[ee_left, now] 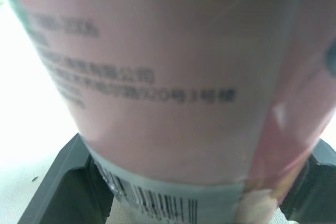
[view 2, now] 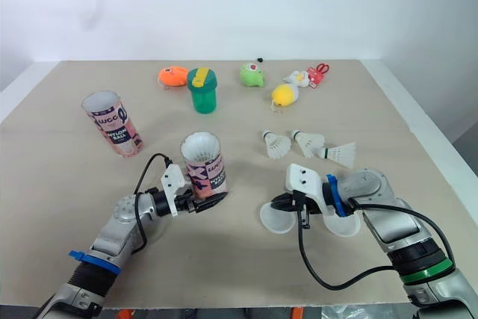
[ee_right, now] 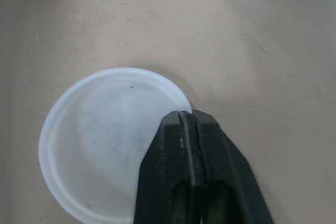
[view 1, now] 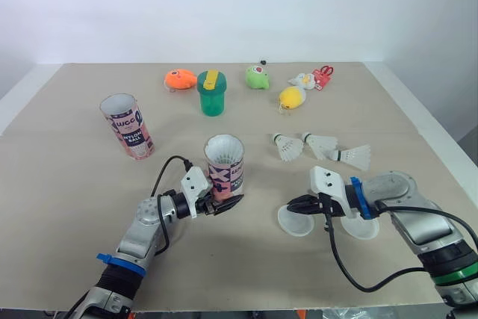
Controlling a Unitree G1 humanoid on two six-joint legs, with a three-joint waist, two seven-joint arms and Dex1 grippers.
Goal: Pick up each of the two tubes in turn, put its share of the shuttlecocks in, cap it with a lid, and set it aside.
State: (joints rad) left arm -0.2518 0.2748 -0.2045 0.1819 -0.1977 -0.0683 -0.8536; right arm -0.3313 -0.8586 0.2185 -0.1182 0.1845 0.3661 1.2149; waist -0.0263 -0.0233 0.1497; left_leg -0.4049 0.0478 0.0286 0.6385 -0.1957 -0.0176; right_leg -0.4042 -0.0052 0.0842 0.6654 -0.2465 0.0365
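Left pincer [view 1: 222,201] is clamped on the near tube [view 1: 225,171], one finger either side of its base. The tube is upright, mouth up, centre-front of the counter [view 1: 67,184]. White feathers [view 1: 224,150] are visible inside its rim, so there's at least one shuttlecock in it; I can't count them. Can't tell if the base is touching the counter or just off it. Left wrist view has the tube's pink label and barcode right up against the lens, between both black fingers [ee_left: 60,182].

Right pincer [ee_right: 186,115] has its fingers pressed together, pinching the rim of a translucent white lid [ee_right: 100,145]. That lid is front-right on the counter, right of the near tube and apart from it. Second lid [view 1: 361,228] lies just beside it, partly under the right wrist.

Far tube [view 1: 128,126] stands uncapped, back-left, tilted slightly, well apart from the near one.

Three loose shuttlecocks lie in a row on the counter behind the right arm: one [view 1: 287,146], next [view 1: 320,144], last [view 1: 353,157], all close together.

Clutter along the back:
- orange plush [view 1: 180,78]
- green cup [view 1: 211,94] with a yellow tab on top
- green toy [view 1: 258,77]
- yellow duck [view 1: 291,97]
- white toy [view 1: 302,80]
- small red item [view 1: 323,75]
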